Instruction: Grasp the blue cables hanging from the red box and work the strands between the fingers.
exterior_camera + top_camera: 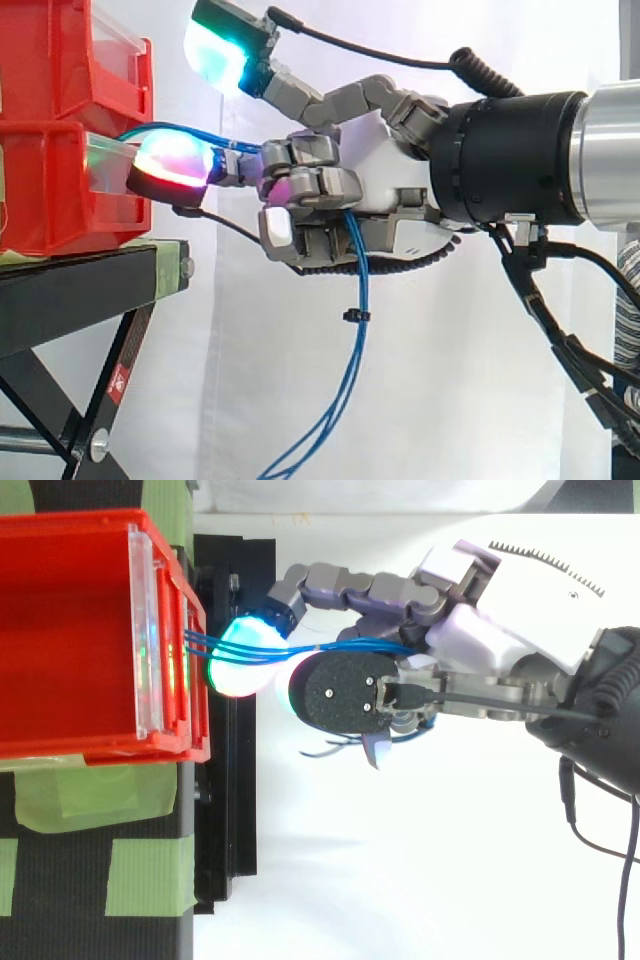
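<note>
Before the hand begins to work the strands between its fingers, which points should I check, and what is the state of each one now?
1. Grasp: the curled fingers of the hand close round the blue cables: ok.
2. Anchor: the cables run out of the front of the red bin to the hand: ok.
3. Slack: below the hand the cables hang loose: ok.
4. Clearance: one glowing fingertip lies close to the bin's front; touching or apart: cannot tell.
5. Strands free to spread: a black tie binds them below the hand: cannot tell.
</note>
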Controlling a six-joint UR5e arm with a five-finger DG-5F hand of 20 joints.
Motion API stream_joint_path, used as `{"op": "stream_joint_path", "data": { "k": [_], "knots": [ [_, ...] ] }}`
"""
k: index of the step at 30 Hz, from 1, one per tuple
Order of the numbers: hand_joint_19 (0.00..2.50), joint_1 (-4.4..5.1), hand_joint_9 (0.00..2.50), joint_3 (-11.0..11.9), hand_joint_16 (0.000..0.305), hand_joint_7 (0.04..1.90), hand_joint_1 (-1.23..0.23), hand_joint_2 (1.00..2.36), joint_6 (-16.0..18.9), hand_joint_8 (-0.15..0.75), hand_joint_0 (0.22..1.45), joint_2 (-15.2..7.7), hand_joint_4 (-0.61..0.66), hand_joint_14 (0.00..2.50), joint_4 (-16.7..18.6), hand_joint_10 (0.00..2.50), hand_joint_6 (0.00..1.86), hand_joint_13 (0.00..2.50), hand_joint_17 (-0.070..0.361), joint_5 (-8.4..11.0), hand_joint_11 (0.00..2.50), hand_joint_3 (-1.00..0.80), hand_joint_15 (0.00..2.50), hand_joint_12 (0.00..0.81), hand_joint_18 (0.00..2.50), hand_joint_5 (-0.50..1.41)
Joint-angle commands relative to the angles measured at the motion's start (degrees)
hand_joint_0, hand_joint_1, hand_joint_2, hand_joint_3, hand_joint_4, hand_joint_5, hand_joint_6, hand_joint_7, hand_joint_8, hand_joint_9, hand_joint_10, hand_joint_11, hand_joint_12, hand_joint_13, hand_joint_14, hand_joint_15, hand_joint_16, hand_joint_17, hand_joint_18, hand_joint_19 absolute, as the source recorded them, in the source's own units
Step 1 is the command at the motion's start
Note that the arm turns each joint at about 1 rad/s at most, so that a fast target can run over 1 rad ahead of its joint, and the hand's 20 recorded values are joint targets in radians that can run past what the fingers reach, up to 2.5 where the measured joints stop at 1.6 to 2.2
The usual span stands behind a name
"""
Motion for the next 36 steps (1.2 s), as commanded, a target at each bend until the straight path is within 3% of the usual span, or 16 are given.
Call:
{"op": "stream_joint_path", "data": {
  "k": [1, 15, 29, 33, 36],
  "knots": [
    [0.77, -0.03, 0.88, 0.0, 0.055, 1.29, -0.62, 1.0, -0.1, 0.43, 0.88, 0.2, 0.2, 2.5, -0.3, 2.5, 0.18, 1.21, 0.123, -0.44, 2.5, -0.95, 1.65, 0.507, 1.5, 0.24],
    [0.79, -0.11, 0.9, 0.0, 0.054, 1.27, -0.64, 1.01, -0.1, 0.428, 0.9, 0.2, 0.2, 2.5, -0.3, 2.5, 0.35, 1.22, 0.12, -0.44, 2.5, -0.85, 1.68, 0.51, 1.51, 0.25],
    [0.79, -0.03, 0.9, 0.0, 0.053, 1.31, -0.62, 1.01, -0.4, 0.438, 0.89, 0.1, 0.22, 2.5, -0.3, 2.5, 0.3, 1.21, 0.119, -0.35, 2.5, -0.87, 1.66, 0.506, 1.51, 0.3],
    [0.81, -0.11, 0.9, 0.0, 0.054, 1.32, -0.62, 1.01, -2.1, 0.438, 0.89, 0.1, 0.22, 2.5, -0.4, 2.5, 0.28, 1.21, 0.121, -0.18, 2.5, -0.87, 1.69, 0.507, 1.5, 0.32],
    [0.8, -0.73, 0.9, 0.0, 0.055, 1.33, -0.62, 1.01, -3.9, 0.438, 0.89, 0.1, 0.23, 2.5, -0.4, 2.5, 0.28, 1.21, 0.123, 0.0, 2.5, -0.87, 1.66, 0.502, 1.51, 0.33]
  ]
}}
